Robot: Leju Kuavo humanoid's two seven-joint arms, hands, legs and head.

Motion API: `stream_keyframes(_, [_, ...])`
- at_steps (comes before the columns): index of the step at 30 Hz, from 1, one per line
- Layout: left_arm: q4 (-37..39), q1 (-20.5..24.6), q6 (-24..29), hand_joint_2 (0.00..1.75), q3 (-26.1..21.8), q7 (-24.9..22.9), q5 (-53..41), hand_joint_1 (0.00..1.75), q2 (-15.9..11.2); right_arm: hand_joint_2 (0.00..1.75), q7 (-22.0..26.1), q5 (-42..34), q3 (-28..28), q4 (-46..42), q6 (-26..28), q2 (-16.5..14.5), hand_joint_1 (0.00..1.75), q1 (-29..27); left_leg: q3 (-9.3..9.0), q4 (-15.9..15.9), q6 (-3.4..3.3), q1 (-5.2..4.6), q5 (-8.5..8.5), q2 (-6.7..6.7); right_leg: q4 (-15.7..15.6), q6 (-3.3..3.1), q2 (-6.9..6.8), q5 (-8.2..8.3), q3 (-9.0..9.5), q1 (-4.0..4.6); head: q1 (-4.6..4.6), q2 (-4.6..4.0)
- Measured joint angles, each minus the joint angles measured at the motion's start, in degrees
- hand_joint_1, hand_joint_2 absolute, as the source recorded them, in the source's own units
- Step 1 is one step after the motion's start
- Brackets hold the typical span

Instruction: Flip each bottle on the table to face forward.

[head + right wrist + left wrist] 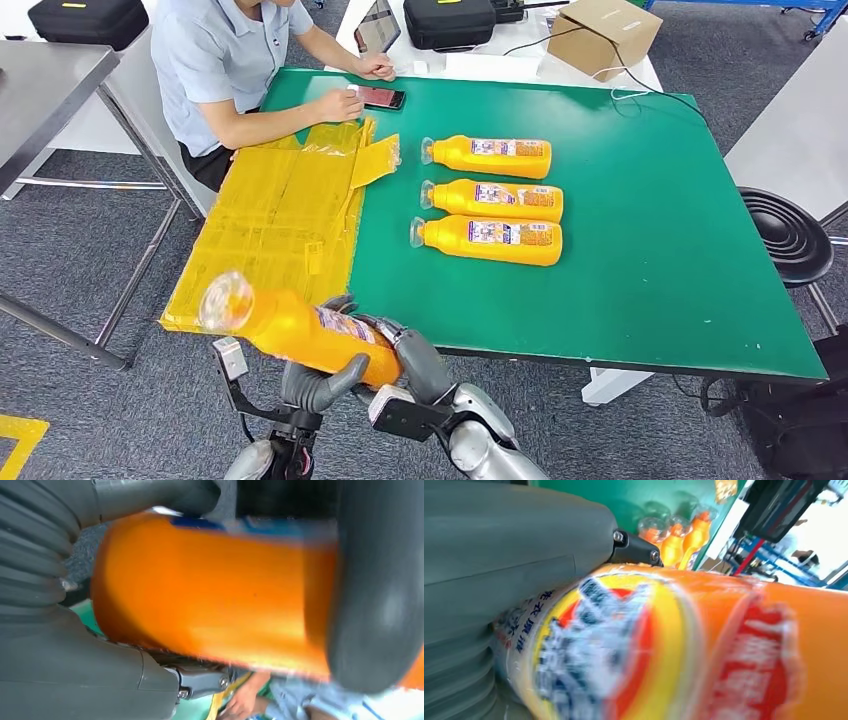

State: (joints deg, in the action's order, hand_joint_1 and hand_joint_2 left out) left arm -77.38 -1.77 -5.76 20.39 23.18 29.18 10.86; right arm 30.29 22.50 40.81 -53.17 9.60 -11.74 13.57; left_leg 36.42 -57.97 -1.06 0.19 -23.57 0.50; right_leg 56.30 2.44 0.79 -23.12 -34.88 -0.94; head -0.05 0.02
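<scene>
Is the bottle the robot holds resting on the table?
No, the held bottle hangs in the air short of the green table.

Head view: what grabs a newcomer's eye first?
The orange plastic bottle with a clear cap, gripped by the left hand off the table's near edge. Next, three matching orange bottles lying in a row on the green table, caps toward the flattened yellow cardboard. A seated person rests hands by a phone at the far edge.

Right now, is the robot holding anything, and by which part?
Yes: an orange bottle, gripped around its lower body near the base by the left hand, cap end pointing away.
</scene>
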Motion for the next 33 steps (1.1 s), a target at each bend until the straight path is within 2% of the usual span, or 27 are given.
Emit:
stream_keyframes(2, [-0.14,0.2,0.43,1.75,-0.39,0.04,-0.07,1.75,0.05,0.0,-0.25,-0.15,0.49,0.03,-0.19,0.01,0.0,-0.21,0.0,0.0,0.0,0.0,0.0,0.0,0.0,0.0,0.0,0.0,0.0,0.0,0.01,0.0])
stream_keyframes(16, [-0.19,1.95,-0.23,1.75,-3.63,-2.0,1.29,1.75,-0.71,0.0,0.91,-0.13,1.25,0.04,2.25,-0.15,0.0,-0.84,0.0,0.0,0.0,0.0,0.0,-0.01,0.0,0.0,0.0,0.0,0.0,0.0,0.01,0.0])
stream_keyframes(21, [-0.19,2.84,-0.18,1.75,-5.12,-3.39,-0.89,1.75,-2.45,0.0,1.12,-0.75,1.31,-0.37,4.55,-0.3,0.0,-1.39,0.0,0.0,0.0,0.01,0.0,-0.01,0.01,0.0,0.0,0.0,-0.01,0.01,0.01,0.0])
stream_keyframes(24, [0.15,4.16,5.21,1.75,-6.23,-4.45,-10.45,1.75,-4.41,0.0,1.5,-0.57,1.31,-2.06,9.35,-0.39,0.0,-2.73,0.0,0.0,0.01,0.03,0.02,0.01,0.01,0.0,-0.01,0.0,-0.04,0.04,0.01,0.0])
stream_keyframes(27, [2.77,7.59,16.3,1.75,-6.32,-4.31,-27.65,1.75,-6.22,0.0,1.22,0.72,1.31,-4.44,14.65,-0.13,0.0,-3.75,0.01,0.0,0.02,0.06,0.05,0.02,0.02,-0.02,-0.05,0.01,-0.04,0.06,0.01,0.0])
stream_keyframes(29, [5.44,10.58,23.19,1.75,-6.25,-4.24,-38.92,1.75,-7.35,0.0,1.11,0.7,1.24,-6.06,15.88,0.22,0.0,-4.28,0.01,0.0,0.03,0.06,0.07,0.01,0.02,-0.03,-0.05,0.02,-0.02,0.06,0.02,0.0])
stream_keyframes(33, [11.75,16.76,30.63,1.75,-6.59,-8.01,-57.03,1.75,-9.89,0.0,1.17,-0.48,0.7,-8.22,15.68,0.52,0.0,-5.14,0.01,0.0,0.02,0.05,0.12,0.01,0.03,-0.03,-0.04,0.05,0.0,0.05,0.03,0.0])
